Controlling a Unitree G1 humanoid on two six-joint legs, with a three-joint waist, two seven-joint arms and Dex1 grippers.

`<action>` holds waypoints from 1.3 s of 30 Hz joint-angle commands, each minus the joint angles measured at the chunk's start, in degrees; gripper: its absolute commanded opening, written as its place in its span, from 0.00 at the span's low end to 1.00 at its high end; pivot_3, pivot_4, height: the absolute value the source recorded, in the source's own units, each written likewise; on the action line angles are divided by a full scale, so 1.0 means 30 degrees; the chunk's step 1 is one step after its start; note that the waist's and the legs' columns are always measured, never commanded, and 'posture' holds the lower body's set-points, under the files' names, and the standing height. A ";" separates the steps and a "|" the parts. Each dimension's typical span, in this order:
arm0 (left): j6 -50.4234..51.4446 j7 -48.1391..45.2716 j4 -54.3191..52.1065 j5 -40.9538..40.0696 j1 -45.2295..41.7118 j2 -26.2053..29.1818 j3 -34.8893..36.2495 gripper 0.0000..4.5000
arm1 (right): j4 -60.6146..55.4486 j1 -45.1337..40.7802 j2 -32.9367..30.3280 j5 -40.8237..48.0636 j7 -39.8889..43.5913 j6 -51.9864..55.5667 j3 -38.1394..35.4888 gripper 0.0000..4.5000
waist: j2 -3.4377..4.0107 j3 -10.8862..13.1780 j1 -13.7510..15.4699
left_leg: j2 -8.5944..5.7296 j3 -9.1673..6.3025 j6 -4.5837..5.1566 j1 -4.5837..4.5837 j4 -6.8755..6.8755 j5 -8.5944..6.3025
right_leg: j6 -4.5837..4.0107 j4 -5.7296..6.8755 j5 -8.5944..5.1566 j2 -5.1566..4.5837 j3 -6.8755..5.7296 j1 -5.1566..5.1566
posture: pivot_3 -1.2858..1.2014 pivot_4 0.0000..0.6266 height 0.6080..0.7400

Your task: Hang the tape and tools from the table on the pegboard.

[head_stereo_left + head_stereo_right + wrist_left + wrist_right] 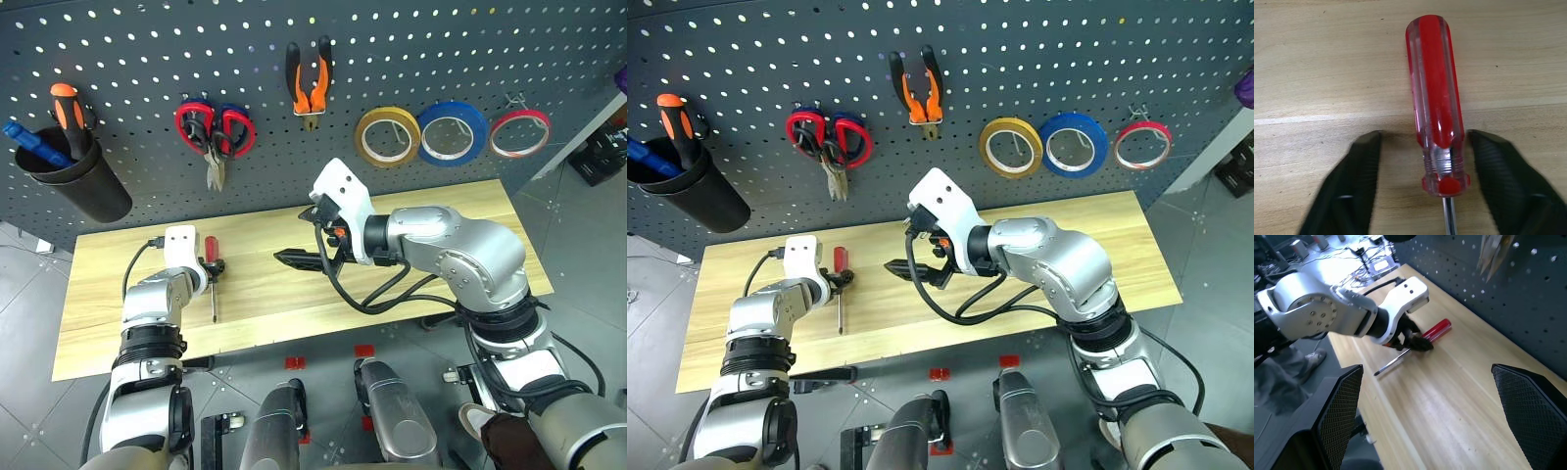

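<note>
The red-handled screwdriver lies on the table at its left part, handle toward the pegboard. My left gripper is down on it, open, with one finger on each side of the handle's lower end; a gap shows on one side. My right gripper hangs open over the table's middle, pointing left, holding nothing. The blue tape and the orange-and-black pliers hang on the pegboard.
Red-handled scissors, a yellow roll and a thin red roll also hang on the pegboard. A black cup at the far left holds an orange-and-black screwdriver. Bare wood lies right of the screwdriver.
</note>
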 commanded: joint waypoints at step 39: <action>-1.0388 0.0991 -1.2824 -0.0798 -0.2216 0.5120 0.4541 0.19 | 0.2570 -0.3169 0.2390 -0.0904 -0.0324 -0.6690 -0.2005 1.00 | -0.0069 -0.0066 0.0464 | 0.0039 0.0092 -0.0127 -0.0036 -0.0002 0.0063 | -0.0045 0.0013 0.0049 0.0007 -0.0029 -0.0095 | 0.39 0.46 1.00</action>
